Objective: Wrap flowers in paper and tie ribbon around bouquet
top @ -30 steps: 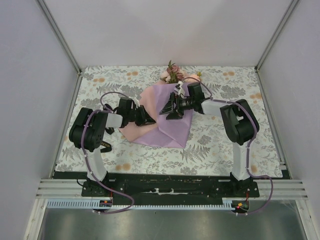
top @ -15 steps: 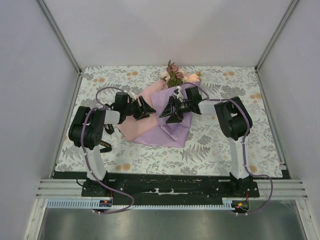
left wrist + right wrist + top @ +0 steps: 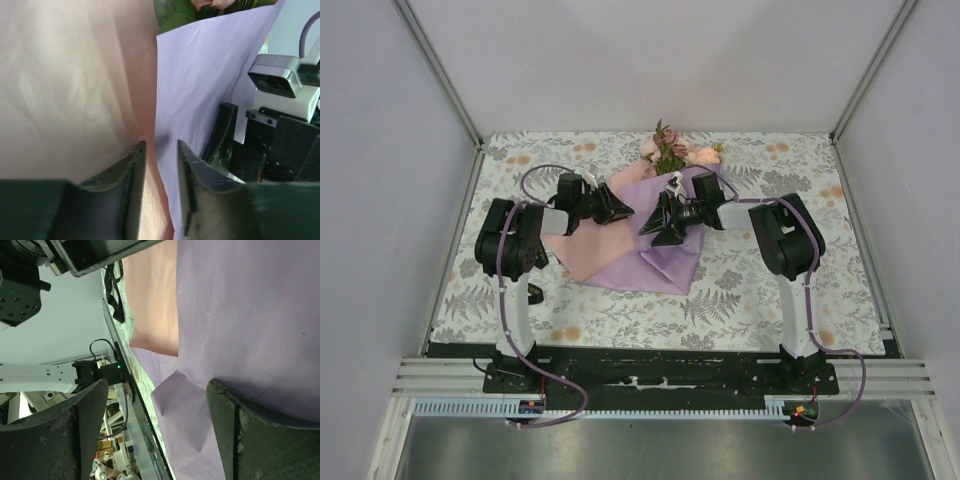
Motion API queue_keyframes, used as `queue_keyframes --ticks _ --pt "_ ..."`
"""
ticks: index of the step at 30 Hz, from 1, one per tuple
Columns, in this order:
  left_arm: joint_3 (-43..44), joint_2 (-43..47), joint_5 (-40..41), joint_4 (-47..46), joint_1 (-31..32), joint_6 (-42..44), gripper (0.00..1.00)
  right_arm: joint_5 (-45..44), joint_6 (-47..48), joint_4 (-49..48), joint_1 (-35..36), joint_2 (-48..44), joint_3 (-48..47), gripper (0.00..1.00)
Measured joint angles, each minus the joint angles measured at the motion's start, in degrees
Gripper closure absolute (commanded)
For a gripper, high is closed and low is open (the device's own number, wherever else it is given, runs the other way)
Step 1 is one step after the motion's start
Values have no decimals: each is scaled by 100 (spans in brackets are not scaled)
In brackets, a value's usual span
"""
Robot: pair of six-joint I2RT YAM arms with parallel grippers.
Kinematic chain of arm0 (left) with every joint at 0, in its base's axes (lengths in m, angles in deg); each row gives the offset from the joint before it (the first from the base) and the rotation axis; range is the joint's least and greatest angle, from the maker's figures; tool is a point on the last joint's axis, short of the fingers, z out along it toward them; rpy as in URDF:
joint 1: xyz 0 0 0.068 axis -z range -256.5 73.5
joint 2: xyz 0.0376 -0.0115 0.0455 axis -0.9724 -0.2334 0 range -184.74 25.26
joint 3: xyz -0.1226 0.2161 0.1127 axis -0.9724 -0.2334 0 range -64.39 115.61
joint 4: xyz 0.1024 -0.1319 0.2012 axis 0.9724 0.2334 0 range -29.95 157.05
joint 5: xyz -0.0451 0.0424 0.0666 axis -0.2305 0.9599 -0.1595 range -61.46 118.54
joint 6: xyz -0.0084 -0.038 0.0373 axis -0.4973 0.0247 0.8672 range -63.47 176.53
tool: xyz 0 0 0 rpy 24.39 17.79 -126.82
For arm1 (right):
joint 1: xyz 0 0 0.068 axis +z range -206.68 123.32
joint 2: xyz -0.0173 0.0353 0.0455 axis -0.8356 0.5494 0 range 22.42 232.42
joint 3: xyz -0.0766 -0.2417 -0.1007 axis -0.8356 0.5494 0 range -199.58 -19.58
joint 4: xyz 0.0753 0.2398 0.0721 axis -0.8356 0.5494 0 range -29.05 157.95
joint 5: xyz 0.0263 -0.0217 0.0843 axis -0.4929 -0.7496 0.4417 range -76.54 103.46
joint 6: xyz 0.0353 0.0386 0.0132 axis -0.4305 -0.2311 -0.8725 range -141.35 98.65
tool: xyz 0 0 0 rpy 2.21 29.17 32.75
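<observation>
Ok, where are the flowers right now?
In the top view, the flowers lie at the far middle of the table, blooms poking out past the paper, beyond the right gripper.

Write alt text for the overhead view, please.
Both arms reach in over a lilac paper sheet whose left flap shows pink; the left gripper is at that flap, the right gripper open over the middle. Pink flowers stick out at the far end.
</observation>
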State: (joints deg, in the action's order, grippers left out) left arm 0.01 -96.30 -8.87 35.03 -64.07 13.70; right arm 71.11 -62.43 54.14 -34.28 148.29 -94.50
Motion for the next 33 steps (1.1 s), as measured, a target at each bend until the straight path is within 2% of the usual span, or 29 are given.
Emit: queue_keyframes --ticks 4,13,16,19,28,31,32,33 --pt "4 13 -20 122 20 -22 97 61 24 0 0 -15 4 14" --pt "-153 828 352 922 -28 289 98 144 238 289 0 -800 201 13" --pt "-153 879 627 1137 -85 442 98 162 343 361 0 -1130 345 17" --pt "-153 828 905 1410 -129 579 98 109 516 544 0 -1213 455 27" --pt "103 577 1360 1840 -153 885 98 -393 822 1172 7 -599 675 87" --pt "168 566 1425 1937 -146 953 98 -507 881 1338 7 -348 671 94" --pt "168 566 1421 1937 -146 962 85 -507 881 1384 4 -304 645 96" --pt "168 566 1377 1930 -155 977 67 -507 887 1434 0 -286 612 97"
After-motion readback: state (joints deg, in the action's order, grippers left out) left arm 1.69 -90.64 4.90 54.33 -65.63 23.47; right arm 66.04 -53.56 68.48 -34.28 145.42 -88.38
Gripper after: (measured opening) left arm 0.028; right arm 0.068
